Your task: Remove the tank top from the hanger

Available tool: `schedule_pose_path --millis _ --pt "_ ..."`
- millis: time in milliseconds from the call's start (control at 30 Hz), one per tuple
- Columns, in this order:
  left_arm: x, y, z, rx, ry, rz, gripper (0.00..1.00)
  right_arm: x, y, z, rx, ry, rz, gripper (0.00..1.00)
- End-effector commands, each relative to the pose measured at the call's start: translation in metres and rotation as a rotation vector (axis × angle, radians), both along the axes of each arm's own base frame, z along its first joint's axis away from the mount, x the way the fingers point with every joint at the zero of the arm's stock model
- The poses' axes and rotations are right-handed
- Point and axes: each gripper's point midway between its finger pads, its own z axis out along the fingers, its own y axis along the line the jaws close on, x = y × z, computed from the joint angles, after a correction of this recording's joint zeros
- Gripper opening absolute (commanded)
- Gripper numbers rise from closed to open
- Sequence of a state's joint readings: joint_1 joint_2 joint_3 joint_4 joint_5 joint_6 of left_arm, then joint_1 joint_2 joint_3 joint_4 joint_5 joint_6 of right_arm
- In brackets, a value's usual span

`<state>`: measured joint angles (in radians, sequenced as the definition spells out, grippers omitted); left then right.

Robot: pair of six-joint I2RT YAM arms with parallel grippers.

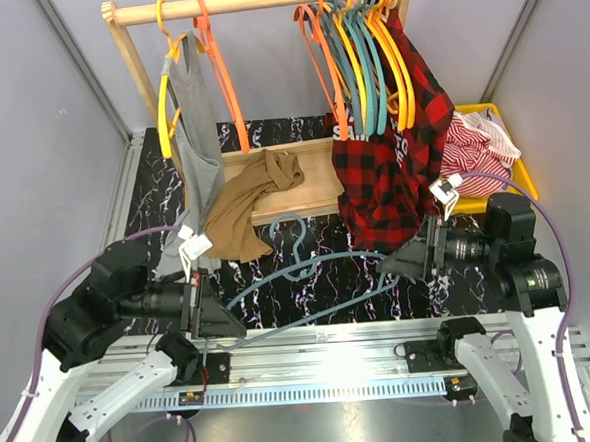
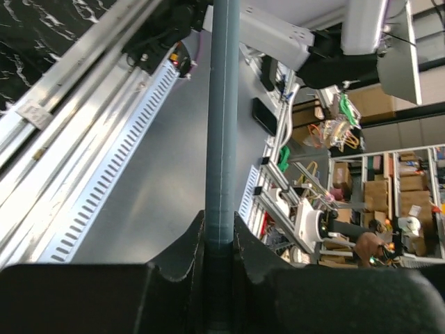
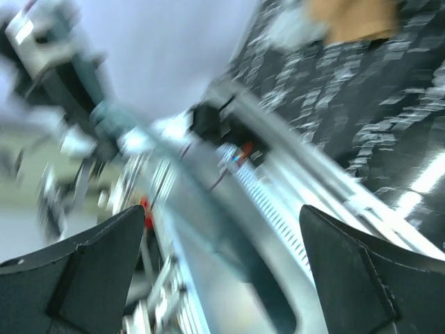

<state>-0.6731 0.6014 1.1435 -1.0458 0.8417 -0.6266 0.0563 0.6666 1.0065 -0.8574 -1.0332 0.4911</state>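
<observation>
The brown top (image 1: 249,209) lies crumpled and off any hanger, draped over the front lip of the wooden rack (image 1: 251,0)'s base board and spilling onto the black marbled counter (image 1: 381,311). It is bunched into soft folds. Just in front of the rack base, beside the top, a bare blue-grey hanger (image 1: 303,266) is held up above the counter. The left pincer (image 1: 216,316) is clamped on the hanger's lower bar, and the left wrist view shows the bar (image 2: 222,139) pinched between the two fingers. The right pincer (image 1: 393,263) hangs near the hanger's other end with its jaws spread wide around it. On the rack's left end a grey tank top (image 1: 201,127) hangs from a yellow hanger (image 1: 165,109).
</observation>
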Motion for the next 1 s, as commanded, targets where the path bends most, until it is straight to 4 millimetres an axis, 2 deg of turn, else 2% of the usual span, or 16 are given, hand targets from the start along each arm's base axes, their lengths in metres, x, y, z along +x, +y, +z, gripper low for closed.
schedule_pose_path --millis 0,100,200,300,367,433,467,500,533,600,633,667,700,733,767,967 --pt "-0.021 0.001 0.015 -0.086 0.045 -0.087 0.0 -0.05 0.017 0.044 0.116 -0.185 0.321 1.0" --pt "-0.022 0.004 0.014 -0.085 0.029 -0.069 0.0 -0.071 0.021 0.051 0.153 -0.183 0.443 0.97" --pt "-0.022 0.006 0.016 -0.092 0.01 -0.057 0.0 -0.09 0.023 0.054 0.18 -0.156 0.543 0.75" --pt "-0.022 0.007 0.017 -0.097 -0.008 -0.052 0.0 -0.1 0.023 0.055 0.186 -0.13 0.585 0.17" --pt "-0.02 0.007 0.016 -0.092 -0.012 -0.045 0.0 -0.106 0.022 0.056 0.188 -0.128 0.596 0.0" --pt "-0.014 0.007 0.013 -0.076 -0.034 -0.017 0.0 -0.109 0.022 0.057 0.192 -0.123 0.613 0.0" --pt "-0.012 0.008 0.007 -0.044 -0.022 0.004 0.31 -0.107 0.022 0.056 0.182 -0.111 0.594 0.0" --pt "0.001 0.01 0.0 0.002 -0.043 0.077 0.84 -0.105 0.023 0.057 0.175 -0.124 0.585 0.0" --pt "0.007 0.015 0.002 0.03 -0.093 0.12 0.99 -0.103 0.023 0.06 0.164 -0.139 0.573 0.0" --pt "0.04 0.038 -0.023 0.232 -0.12 0.334 0.99 -0.091 0.024 0.055 0.098 -0.158 0.501 0.0" --pt "0.05 0.051 -0.017 0.275 -0.165 0.416 0.99 -0.086 0.022 0.063 0.065 -0.201 0.463 0.0" --pt "0.057 0.066 -0.026 0.365 -0.161 0.487 0.99 -0.063 0.02 0.049 -0.036 -0.149 0.342 0.0" --pt "0.076 0.089 -0.021 0.428 -0.221 0.645 0.99 -0.05 0.015 0.056 -0.105 -0.212 0.273 0.0" --pt "0.083 0.1 -0.019 0.459 -0.234 0.711 0.99 -0.015 0.005 0.043 -0.237 -0.191 0.122 0.0" --pt "0.086 0.108 -0.017 0.476 -0.247 0.758 0.99 -0.005 -0.003 0.04 -0.301 -0.177 0.061 0.0" --pt "0.102 0.124 0.0 0.42 -0.309 0.918 0.99 0.057 -0.031 0.103 -0.427 -0.368 -0.231 0.0"
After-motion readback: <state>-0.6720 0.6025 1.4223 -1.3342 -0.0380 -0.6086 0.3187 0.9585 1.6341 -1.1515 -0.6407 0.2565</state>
